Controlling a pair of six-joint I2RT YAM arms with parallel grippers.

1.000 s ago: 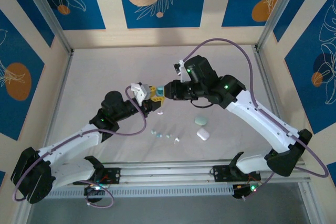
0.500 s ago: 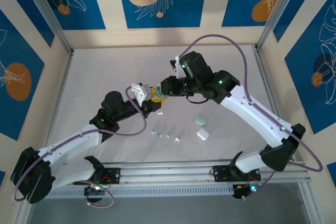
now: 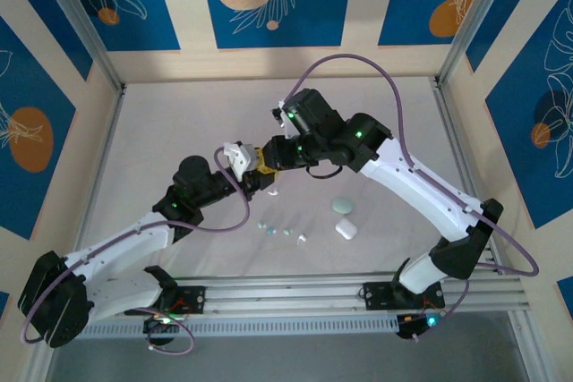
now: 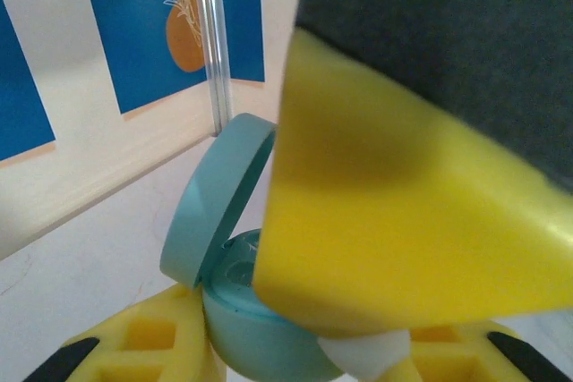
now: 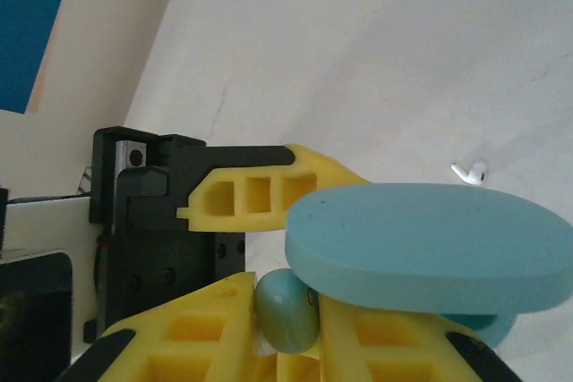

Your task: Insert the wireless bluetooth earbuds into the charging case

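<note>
While the left gripper squeezes the pale blue charging case by its round bottom, the lid stands open. It tips up toward the left side of the left wrist view. The right gripper has its jaws closed on one small blue-green earbud. In the right wrist view the earbud sits at the bottom middle, pinched between the two yellow fingers. Its long side goes up and down.

What matters most is where the open cup of the case lies from that earbud. In the right wrist view the lid is the big blue oval just above and to the right of the earbud, nearly touching it. A bit of the case body peeks out at the lower right. So I think the earbud has to go a little to the right and under the lid to reach its hole. In the left wrist view a big yellow finger of the right gripper hangs over the mouth of the case. The hole itself is hidden, so I cannot tell if the earbud is lined up.

From above, both grippers meet in the middle of the table. The right arm carries the earbud, so it is the one to do the pushing. Other earbuds lie on the table nearer the bottom of the frame.
</note>
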